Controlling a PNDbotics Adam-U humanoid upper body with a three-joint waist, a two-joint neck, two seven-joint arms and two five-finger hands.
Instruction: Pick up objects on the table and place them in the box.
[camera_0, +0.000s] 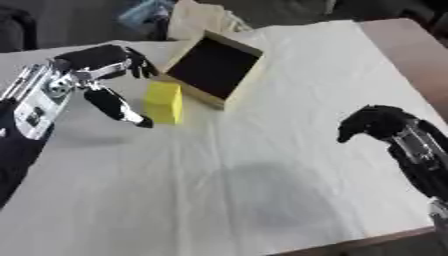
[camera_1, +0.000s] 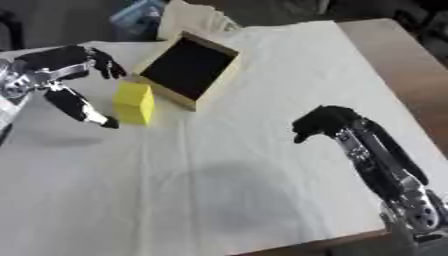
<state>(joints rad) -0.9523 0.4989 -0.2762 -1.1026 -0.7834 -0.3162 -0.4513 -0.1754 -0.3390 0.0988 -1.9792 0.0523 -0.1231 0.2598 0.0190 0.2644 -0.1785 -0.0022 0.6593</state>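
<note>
The left robot hand (camera_0: 105, 75) is hovering at the left of the desk (camera_0: 262, 190) with its fingers and thumb spread apart, holding nothing. The thumb is reaching down toward the near left side of the yellow block (camera_0: 164, 102), and the fingers are arching over toward the box; whether any tip is touching the block I cannot tell.

The yellow block is standing on the cloth just beside the box's near left corner, so it is not yet in the box. The box (camera_0: 229, 102) is sitting toward the far middle of the desk, a shallow light-coloured frame with a dark inside, tilted askew to the desk edge. Nothing is showing inside it as far as the dark interior lets me see.

By my judgement the task is barely starting: the one visible object is waiting to be grasped, lifted and set into the box.

The right robot hand (camera_1: 322, 122) is hanging over the right side of the desk, well apart from the block, fingers curled downward around nothing.

A wrinkled white cloth (camera_0: 289, 75) is covering most of the desk, with bare brown wood showing along the right edge. Beyond the far edge, the dim room is showing only indistinct shapes.
</note>
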